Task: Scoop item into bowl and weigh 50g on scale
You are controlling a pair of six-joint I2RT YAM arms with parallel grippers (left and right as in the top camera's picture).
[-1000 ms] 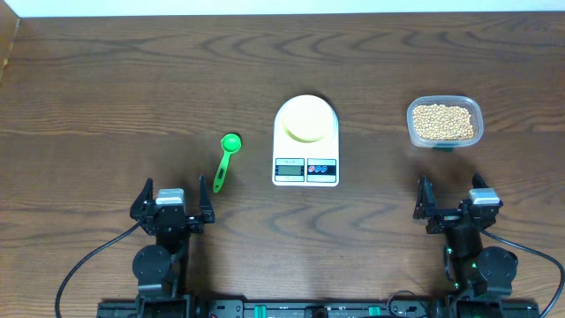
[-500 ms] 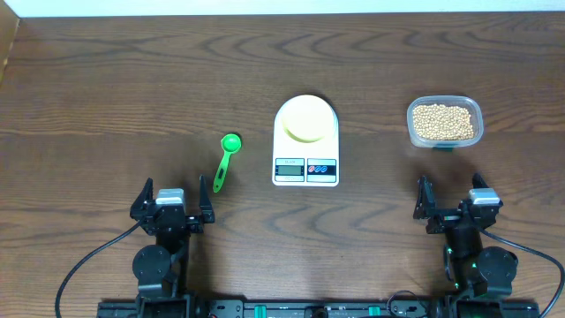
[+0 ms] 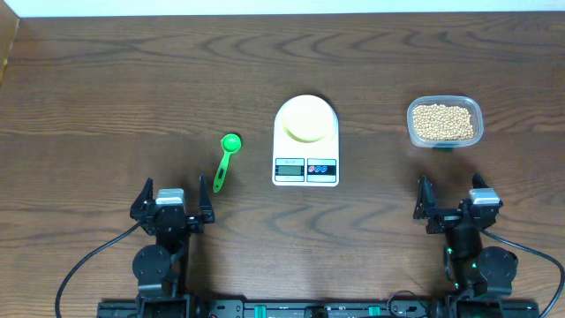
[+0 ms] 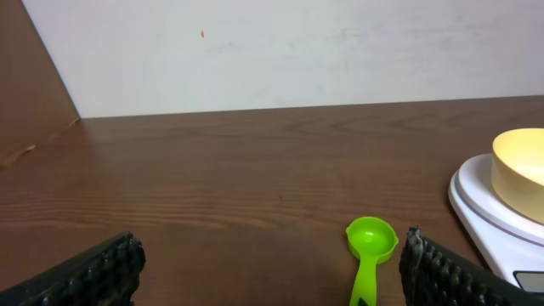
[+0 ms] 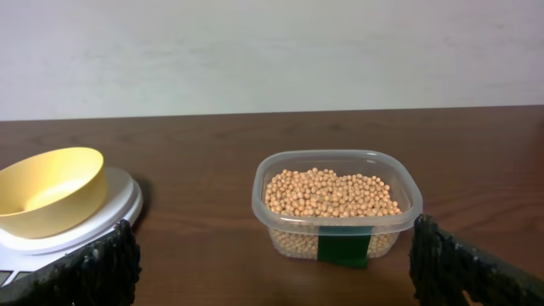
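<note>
Left hand [image 3: 174, 203] and right hand [image 3: 452, 203] gape wide, empty.

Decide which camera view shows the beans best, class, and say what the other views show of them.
The right wrist view. There the beans sit close and central, single beans distinct, in the clear tub. The overhead view shows them only as a small tan patch. The left wrist view misses them.

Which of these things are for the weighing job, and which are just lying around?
For the job: small tan beans, clear plastic tub, pale-yellow round bowl, white flat digital scale, green plastic measuring spoon.
Just there: brown wooden table, white wall.
</note>
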